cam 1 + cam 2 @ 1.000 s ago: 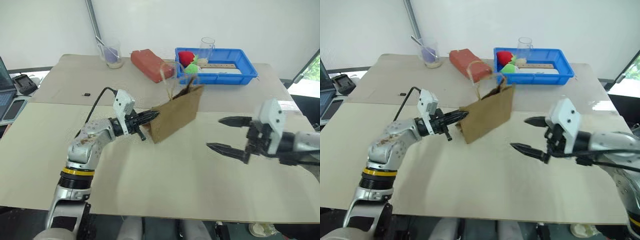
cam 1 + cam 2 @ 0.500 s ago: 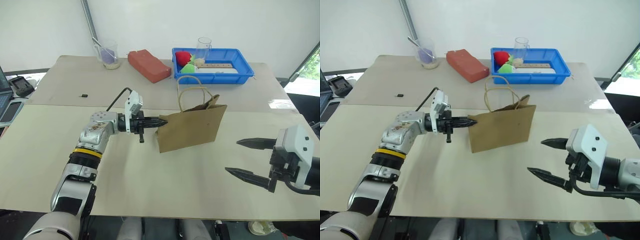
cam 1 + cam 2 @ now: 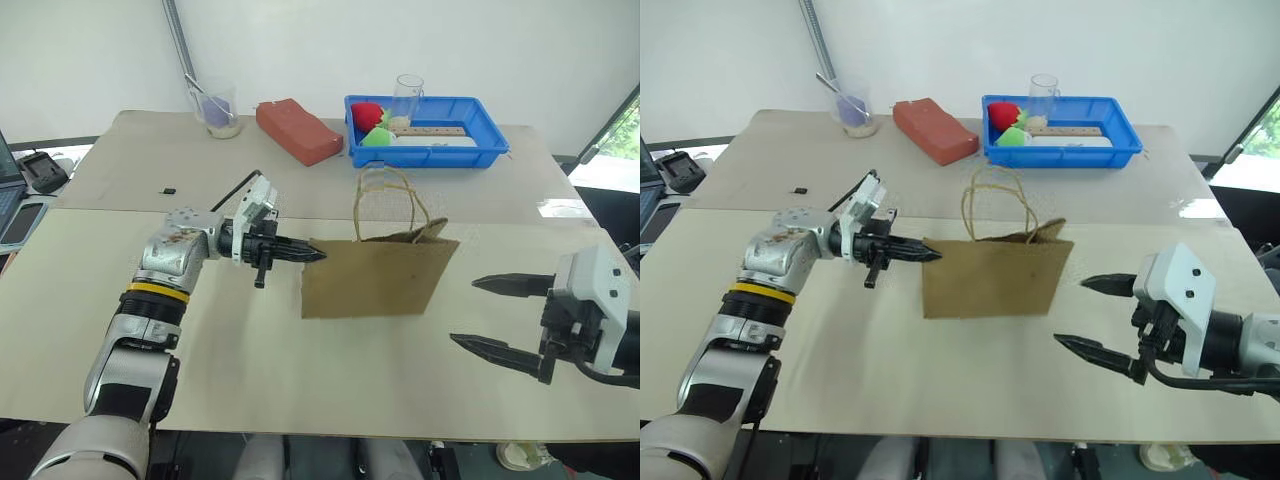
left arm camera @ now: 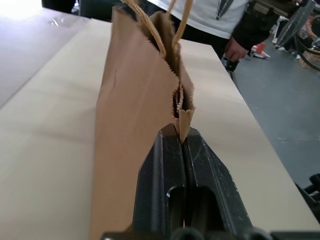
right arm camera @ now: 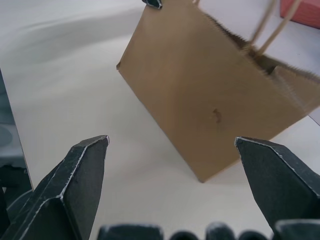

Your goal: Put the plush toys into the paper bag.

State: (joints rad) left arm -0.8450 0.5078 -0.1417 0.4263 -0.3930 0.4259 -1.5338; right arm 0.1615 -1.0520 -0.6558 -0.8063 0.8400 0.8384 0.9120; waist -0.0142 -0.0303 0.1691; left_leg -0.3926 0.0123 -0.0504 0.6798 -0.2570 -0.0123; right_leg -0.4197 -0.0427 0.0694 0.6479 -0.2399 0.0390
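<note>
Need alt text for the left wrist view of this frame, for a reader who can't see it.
The left claw is shut on the top side edge of the brown paper bag, which stands upright on the pale table with its loop handles up. A person's hand shows beyond the table's far end.

Left claw [image 3: 312, 254] clamped — right claw [image 3: 487, 316] agape
</note>
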